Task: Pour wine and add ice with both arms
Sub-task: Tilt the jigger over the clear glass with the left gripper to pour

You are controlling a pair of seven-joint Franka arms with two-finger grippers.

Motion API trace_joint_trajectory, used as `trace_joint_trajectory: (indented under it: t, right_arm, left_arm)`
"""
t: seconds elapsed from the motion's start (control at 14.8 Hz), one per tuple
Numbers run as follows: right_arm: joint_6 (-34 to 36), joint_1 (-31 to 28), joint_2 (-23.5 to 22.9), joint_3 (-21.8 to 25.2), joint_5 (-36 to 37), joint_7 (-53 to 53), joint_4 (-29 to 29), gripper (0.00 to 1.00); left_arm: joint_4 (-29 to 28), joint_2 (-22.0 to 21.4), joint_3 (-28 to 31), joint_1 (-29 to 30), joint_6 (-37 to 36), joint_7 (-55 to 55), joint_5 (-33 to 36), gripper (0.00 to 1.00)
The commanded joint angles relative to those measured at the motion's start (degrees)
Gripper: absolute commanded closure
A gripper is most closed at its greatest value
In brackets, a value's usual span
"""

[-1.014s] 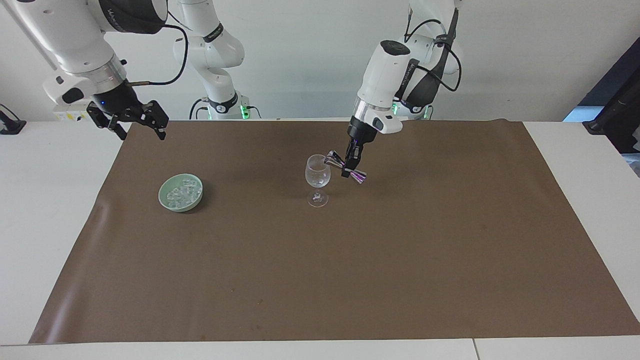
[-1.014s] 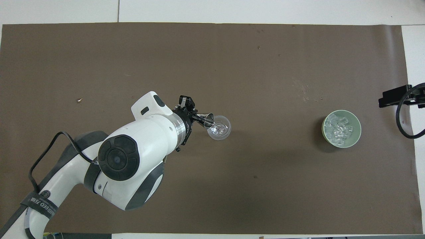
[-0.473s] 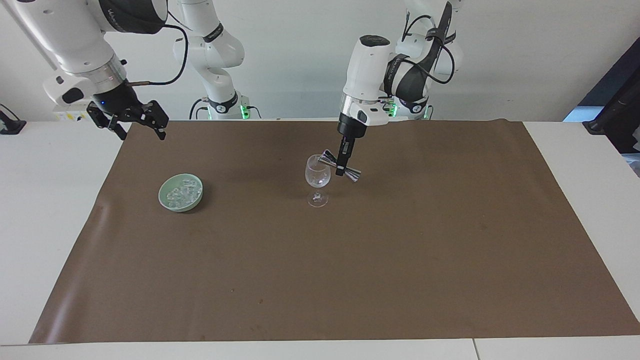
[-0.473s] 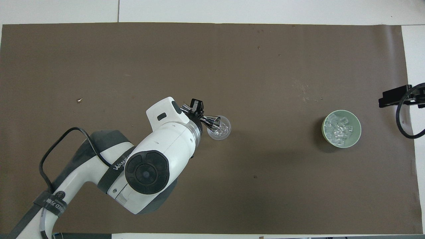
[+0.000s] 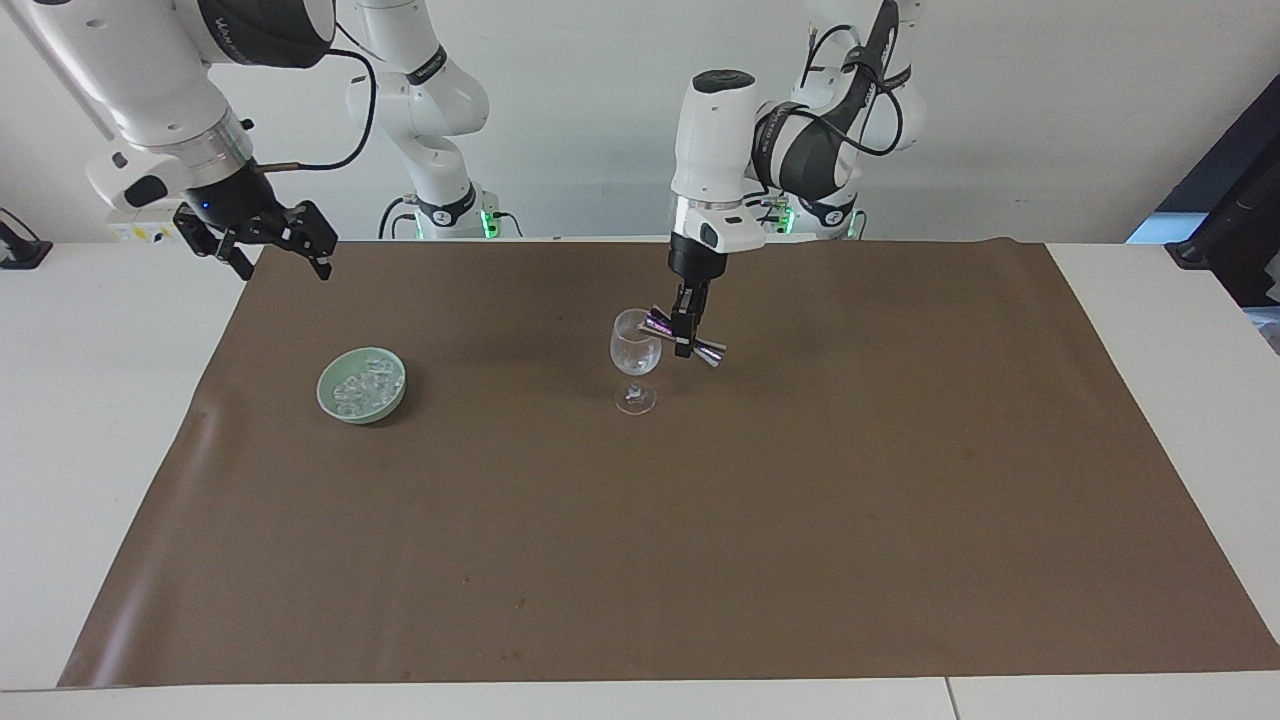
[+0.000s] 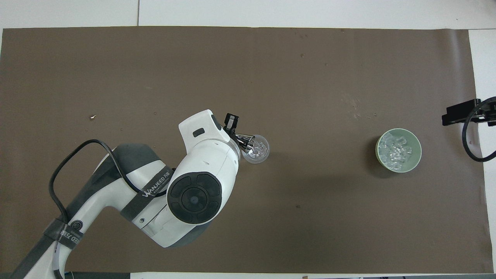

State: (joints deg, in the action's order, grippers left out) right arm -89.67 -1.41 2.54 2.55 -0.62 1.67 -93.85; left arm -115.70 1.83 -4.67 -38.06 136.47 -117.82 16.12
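Clearly the pouring step is in hand: at mid-frame the left gripper (image 5: 686,325) is clamped on a steel jigger (image 5: 686,337), tipped with its mouth at the rim of the wine glass (image 5: 635,352). The wine itself cannot be made out. The ice (image 5: 361,387) sits in a green bowl (image 5: 335,403) at centre left. The right gripper (image 5: 268,237), jaws wide and empty, waits at upper left. Next, I judge, the jigger must be righted and drawn clear without knocking the glass.

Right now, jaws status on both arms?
Left gripper: shut on the metal jigger, tipped at the wine glass rim.
Right gripper: open, holding nothing, waiting above the table's edge near the ice bowl.
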Motion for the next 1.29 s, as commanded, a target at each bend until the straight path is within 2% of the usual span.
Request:
trace_joint_trajectory:
  t: [0.0,0.54,1.22]
  right_arm:
    - [0.9,-0.5,0.9,-0.2,-0.7,0.5,-0.5,0.0]
    - [0.9,-0.4,0.9,-0.3,-0.7,0.4,-0.6,0.0]
    - [0.9,-0.4,0.9,-0.3,-0.7,0.5,-0.6,0.0]
  left_arm:
    - [1.2,-0.1,0.4,-2.7,-3.9,-3.7,4.2,1.0]
    - [6.3,0.4,-0.9,-4.0,-12.9,-8.6,12.3,1.0]
    - [8.2,0.5,-1.7,-4.8,-16.8,-10.1,15.1,1.0]
